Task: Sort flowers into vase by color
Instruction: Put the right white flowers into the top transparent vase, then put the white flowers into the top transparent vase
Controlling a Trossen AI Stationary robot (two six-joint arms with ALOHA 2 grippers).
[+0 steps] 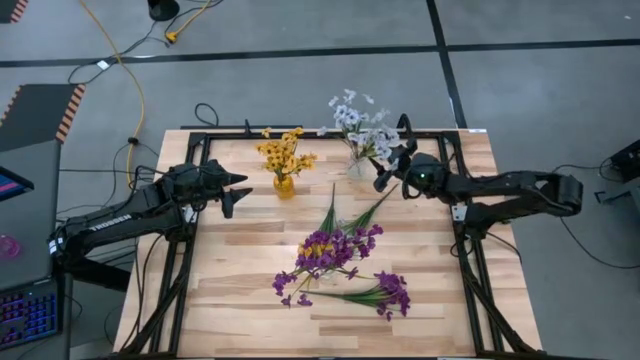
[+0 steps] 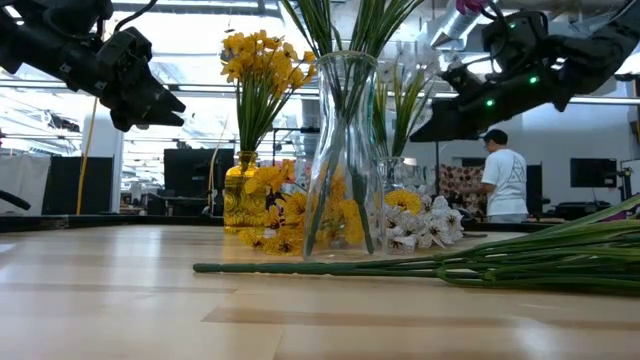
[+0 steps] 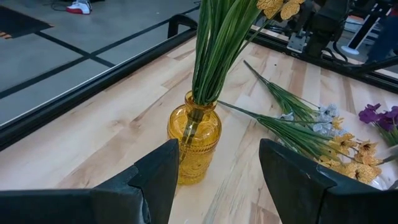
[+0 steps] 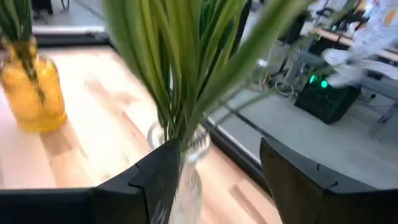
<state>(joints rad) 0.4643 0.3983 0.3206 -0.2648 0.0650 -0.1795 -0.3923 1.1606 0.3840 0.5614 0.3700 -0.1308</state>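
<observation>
A yellow glass vase (image 1: 284, 185) (image 3: 194, 146) stands at the table's far side, and yellow-orange flowers (image 1: 283, 152) stick up out of it. A clear vase (image 1: 355, 167) (image 4: 186, 171) to its right holds white-blue flowers (image 1: 360, 125). One bunch of purple flowers (image 1: 330, 248) (image 1: 388, 293) lies flat on the table's middle, and another stands in a second clear vase. My left gripper (image 1: 238, 190) (image 3: 217, 149) is open, just left of the yellow vase and pointing at it. My right gripper (image 1: 385, 167) (image 4: 217, 149) is open, close on the clear vase's right and above the table.
In the left wrist view, loose sprigs with white-blue blossoms (image 3: 326, 121) and yellow blossoms (image 3: 351, 152) lie on the wood beyond the yellow vase. Green stems (image 2: 540, 255) stretch across the table. A black frame (image 1: 200, 140) borders the table. A person (image 2: 505, 175) stands in the room behind.
</observation>
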